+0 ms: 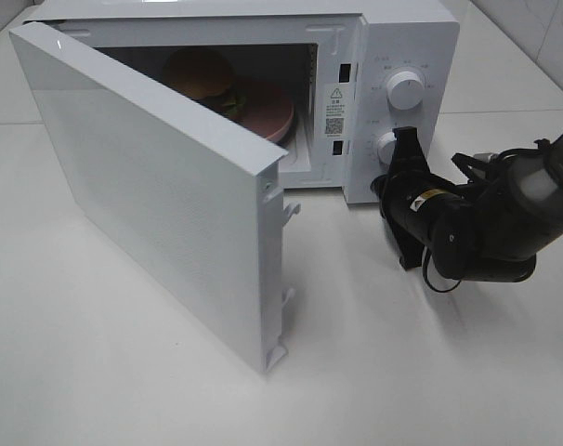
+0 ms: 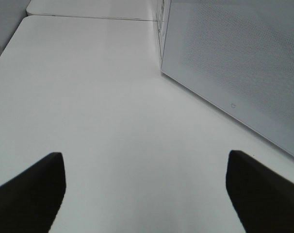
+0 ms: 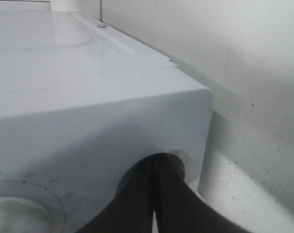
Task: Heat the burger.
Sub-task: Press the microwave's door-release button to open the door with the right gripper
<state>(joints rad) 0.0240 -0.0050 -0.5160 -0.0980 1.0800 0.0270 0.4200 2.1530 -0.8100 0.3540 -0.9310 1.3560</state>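
Shows burger [image 1: 200, 76] on pink plate [image 1: 268, 110] in microwave [image 1: 393, 56]; lower knob [image 1: 386, 147] at tips of right gripper [image 1: 407, 139] (pinched shut, empty), open door [image 2: 234, 63] beside wide-spread, empty left gripper [image 2: 146, 189].

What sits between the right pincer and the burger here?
In the high view, the microwave's front panel and the pink plate lie between the right pincer and the burger.

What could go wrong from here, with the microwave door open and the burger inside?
The door stands partly open while the shut right gripper is at the lower knob; turning it now likely heats nothing.
A shut gripper may slip off the knob.
Closing the door hard could jolt the burger on its pink plate.
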